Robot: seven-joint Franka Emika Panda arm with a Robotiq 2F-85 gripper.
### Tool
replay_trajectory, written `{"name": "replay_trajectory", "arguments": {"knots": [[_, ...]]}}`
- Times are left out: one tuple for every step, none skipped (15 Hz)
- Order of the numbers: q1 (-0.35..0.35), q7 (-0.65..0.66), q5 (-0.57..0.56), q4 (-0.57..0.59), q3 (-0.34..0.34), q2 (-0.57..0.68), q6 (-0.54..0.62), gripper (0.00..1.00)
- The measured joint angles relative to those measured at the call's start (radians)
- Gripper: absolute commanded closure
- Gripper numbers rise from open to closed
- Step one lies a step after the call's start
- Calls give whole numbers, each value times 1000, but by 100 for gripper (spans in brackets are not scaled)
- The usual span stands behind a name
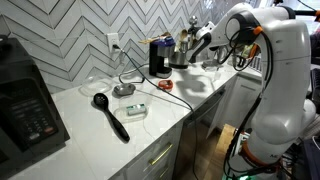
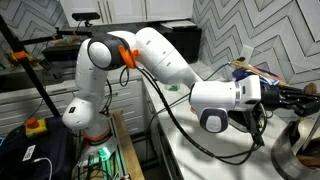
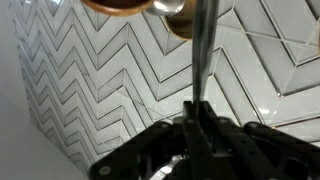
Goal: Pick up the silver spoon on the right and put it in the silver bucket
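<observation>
My gripper is shut on the thin straight handle of the silver spoon. The spoon runs up the wrist view and out at the top edge, in front of the chevron tile wall. In an exterior view the gripper hangs at the far end of the counter, just above and beside the silver bucket, which stands next to the black coffee machine. In an exterior view the gripper holds the spoon out to the right, above the shiny bucket.
A big black spoon lies on the white counter, with a small box and a small dish beside it. A black appliance stands at the near end. Cables run across the counter by the coffee machine.
</observation>
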Motion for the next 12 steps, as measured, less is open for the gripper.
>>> {"name": "replay_trajectory", "arguments": {"knots": [[-2, 4, 2, 0, 0, 7, -3, 97], [-5, 17, 2, -1, 2, 16, -3, 97], [-7, 33, 2, 0, 5, 25, -3, 97], [-9, 50, 3, 0, 9, 35, -2, 97], [-13, 66, 4, 2, 13, 45, -2, 97], [-16, 76, 5, 4, 17, 54, -2, 97], [-18, 82, 6, 6, 19, 62, -2, 97], [-20, 83, 6, 6, 19, 69, -3, 97], [-22, 83, 6, 6, 19, 77, -4, 97], [-24, 83, 7, 6, 19, 85, -4, 97], [-26, 85, 7, 6, 20, 92, -4, 97], [-28, 86, 7, 6, 20, 100, -4, 97]]}}
